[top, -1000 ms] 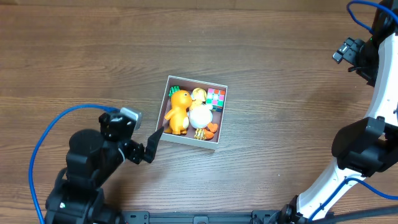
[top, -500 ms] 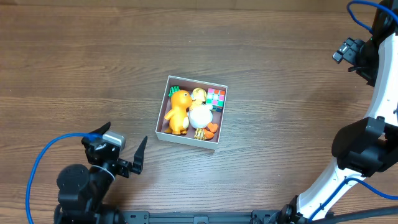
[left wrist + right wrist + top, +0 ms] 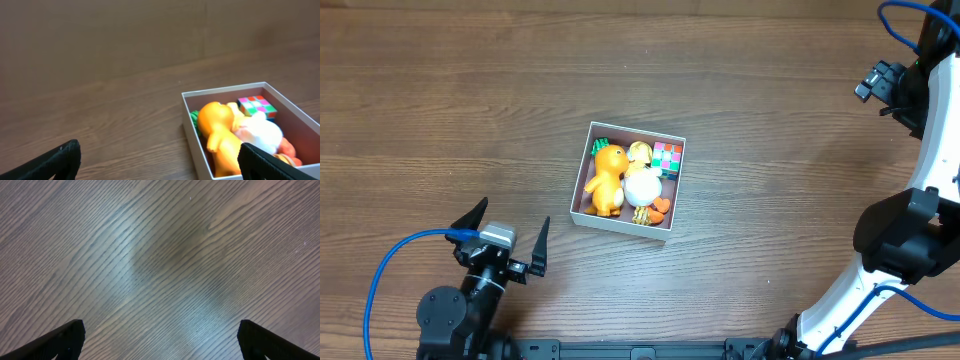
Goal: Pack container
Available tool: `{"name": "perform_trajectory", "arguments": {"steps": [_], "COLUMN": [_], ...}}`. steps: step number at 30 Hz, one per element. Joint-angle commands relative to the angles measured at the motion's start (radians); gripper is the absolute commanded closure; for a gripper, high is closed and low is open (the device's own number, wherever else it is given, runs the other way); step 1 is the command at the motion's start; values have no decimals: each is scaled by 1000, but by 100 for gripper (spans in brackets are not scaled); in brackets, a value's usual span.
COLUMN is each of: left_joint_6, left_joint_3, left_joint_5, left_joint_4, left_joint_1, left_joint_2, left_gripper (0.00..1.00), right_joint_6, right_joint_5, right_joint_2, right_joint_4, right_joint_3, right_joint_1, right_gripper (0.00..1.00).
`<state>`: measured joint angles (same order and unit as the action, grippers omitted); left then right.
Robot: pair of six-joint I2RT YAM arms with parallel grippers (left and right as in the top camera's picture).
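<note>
The container, a square shallow box with thin white walls, sits mid-table. Inside lie an orange dinosaur toy, a white and yellow duck toy, a coloured cube and a green piece. The left wrist view shows the container with the dinosaur and cube ahead to the right. My left gripper is open and empty, down-left of the container and apart from it. My right gripper is open and empty at the far right, over bare wood.
The wooden table stretches around the container. A blue cable loops by the left arm. The right arm's black and white body stands at the right edge.
My left gripper has pulled back from the container's lower-left corner toward the front-left of the table. The container and right arm have not moved.
</note>
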<state>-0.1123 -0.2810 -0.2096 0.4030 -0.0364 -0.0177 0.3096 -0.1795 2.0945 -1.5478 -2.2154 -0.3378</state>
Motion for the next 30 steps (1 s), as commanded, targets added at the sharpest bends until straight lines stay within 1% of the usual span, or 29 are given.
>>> {"name": "perform_trajectory", "arguments": {"steps": [1, 9, 16, 20, 30], "left_joint_6": [-16, -15, -14, -14, -16], "left_joint_3": [6, 69, 217, 271, 277], "left_joint_5": [58, 102, 86, 86, 148], "left_joint_4": [-25, -96, -264, -335, -330], "left_joint_1": [11, 11, 11, 11, 10], "left_joint_2": [14, 14, 14, 14, 14], "left_gripper": [0, 0, 0, 0, 0], "right_joint_6": [-3, -3, -3, -3, -3], "right_joint_5": [0, 0, 0, 0, 0], "right_joint_2": [-17, -17, -17, -17, -17], "right_joint_4": [3, 3, 3, 3, 3], "right_joint_3": [0, 0, 0, 0, 0], "right_joint_1": [3, 3, 3, 3, 3], "right_gripper": [0, 0, 0, 0, 0]}}
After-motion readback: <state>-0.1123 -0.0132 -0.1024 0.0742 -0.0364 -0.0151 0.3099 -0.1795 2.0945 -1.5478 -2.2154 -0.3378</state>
